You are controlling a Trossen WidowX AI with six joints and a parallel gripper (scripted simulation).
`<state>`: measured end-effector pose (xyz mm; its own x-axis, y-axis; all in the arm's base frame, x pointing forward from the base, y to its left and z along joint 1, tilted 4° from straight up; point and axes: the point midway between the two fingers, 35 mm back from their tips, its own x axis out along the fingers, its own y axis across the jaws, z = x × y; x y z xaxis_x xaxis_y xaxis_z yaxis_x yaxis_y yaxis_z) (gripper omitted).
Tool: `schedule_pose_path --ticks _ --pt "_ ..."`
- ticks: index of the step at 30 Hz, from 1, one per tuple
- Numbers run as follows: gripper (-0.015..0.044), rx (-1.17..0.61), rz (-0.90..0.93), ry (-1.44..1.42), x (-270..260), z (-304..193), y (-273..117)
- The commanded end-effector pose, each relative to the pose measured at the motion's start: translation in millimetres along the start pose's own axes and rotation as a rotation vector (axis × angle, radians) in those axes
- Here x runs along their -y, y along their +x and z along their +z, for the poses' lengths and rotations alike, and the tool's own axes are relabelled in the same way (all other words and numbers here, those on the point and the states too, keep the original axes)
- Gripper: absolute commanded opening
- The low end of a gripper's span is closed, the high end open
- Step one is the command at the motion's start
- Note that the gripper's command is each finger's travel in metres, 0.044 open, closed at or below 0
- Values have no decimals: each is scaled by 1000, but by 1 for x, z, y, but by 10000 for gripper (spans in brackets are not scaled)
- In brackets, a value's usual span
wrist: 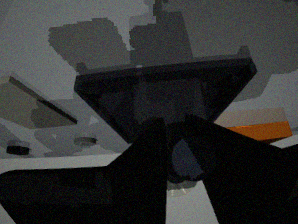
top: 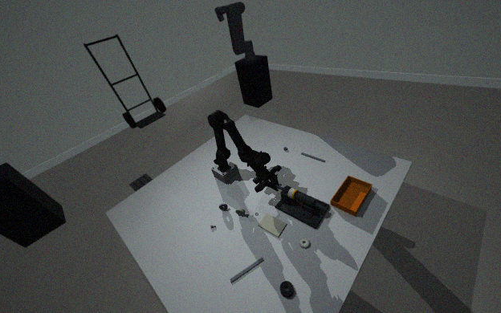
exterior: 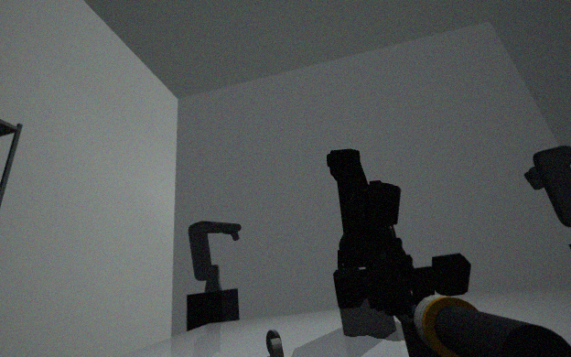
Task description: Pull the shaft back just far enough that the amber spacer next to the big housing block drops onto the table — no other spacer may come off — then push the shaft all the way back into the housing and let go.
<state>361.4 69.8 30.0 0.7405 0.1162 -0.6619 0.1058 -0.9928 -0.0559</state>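
Tray (top: 351,196) (wrist: 260,131) beside the black base plate (top: 294,213) (wrist: 165,100): orange. Spacer (top: 292,194) (exterior: 432,320) near plate: amber. Table (top: 181,225): plain pale grey.

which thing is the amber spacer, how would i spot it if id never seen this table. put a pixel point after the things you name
On the white table (top: 165,225), find the black tray (top: 303,217) with a dark cylinder lying along it, beside the orange bin (top: 336,204). At the cylinder's end nearer the gripper (top: 274,188) is the amber spacer (top: 292,193) (exterior: 430,320), a yellow-orange ring; its neighbour on the gripper side is whitish.
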Motion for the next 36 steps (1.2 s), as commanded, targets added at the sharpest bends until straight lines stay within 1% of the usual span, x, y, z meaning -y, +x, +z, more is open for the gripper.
schedule_pose_path --ticks 1,36 --pt "0 1 1 1 0 1 0" --pt "0 2 1 1 0 3 -3"
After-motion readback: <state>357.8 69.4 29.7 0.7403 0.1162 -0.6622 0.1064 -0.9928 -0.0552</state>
